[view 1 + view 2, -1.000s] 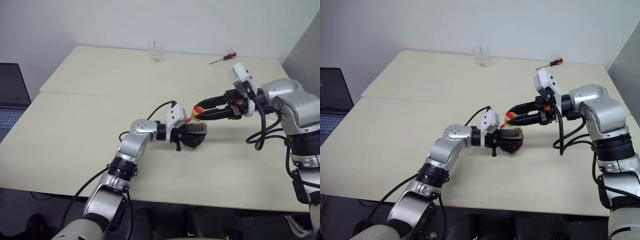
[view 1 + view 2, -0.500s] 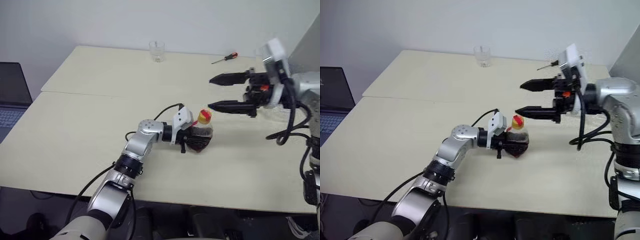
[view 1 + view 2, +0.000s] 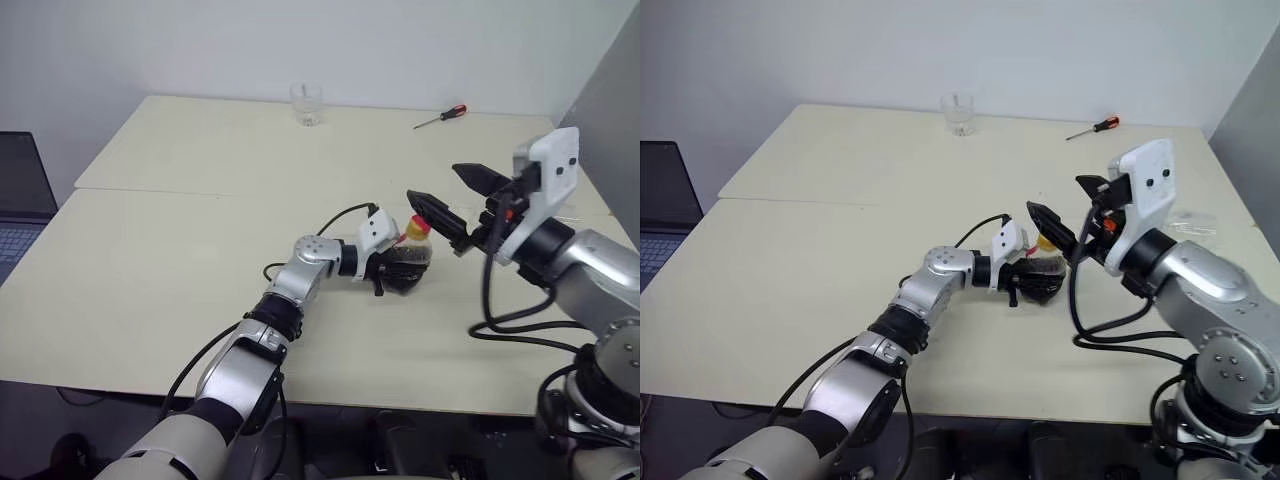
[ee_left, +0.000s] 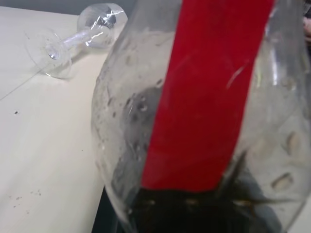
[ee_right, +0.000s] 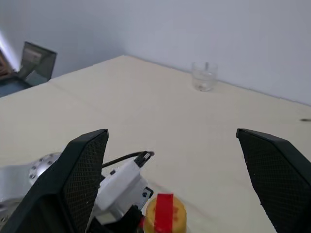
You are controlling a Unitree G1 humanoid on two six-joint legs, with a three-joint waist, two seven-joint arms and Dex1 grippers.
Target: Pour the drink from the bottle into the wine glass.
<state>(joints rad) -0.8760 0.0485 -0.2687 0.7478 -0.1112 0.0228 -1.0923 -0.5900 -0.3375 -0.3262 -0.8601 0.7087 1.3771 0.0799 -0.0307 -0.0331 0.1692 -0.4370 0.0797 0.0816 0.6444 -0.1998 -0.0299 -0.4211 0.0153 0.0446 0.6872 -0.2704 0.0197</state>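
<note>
The left gripper [image 3: 392,272] clenches the squat clear plastic bottle [image 3: 408,268] of dark brown drink [image 4: 194,211] at mid-table. Its red label strip [image 4: 209,92] bears no readable writing. The right gripper [image 3: 448,198] hovers above the yellow cap [image 5: 165,216], fingers spread wide. Beyond, the clear wine glass [image 4: 77,34] lies on its side, stem and foot faint. Farthest stands a short clear tumbler [image 3: 307,103].

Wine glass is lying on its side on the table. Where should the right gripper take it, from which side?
Probably the stem, from above, jaws straddling it. The wine glass lies flat, and its foot and bowl seem to hold the thin stem off the table; the bowl looks too wide.
</note>
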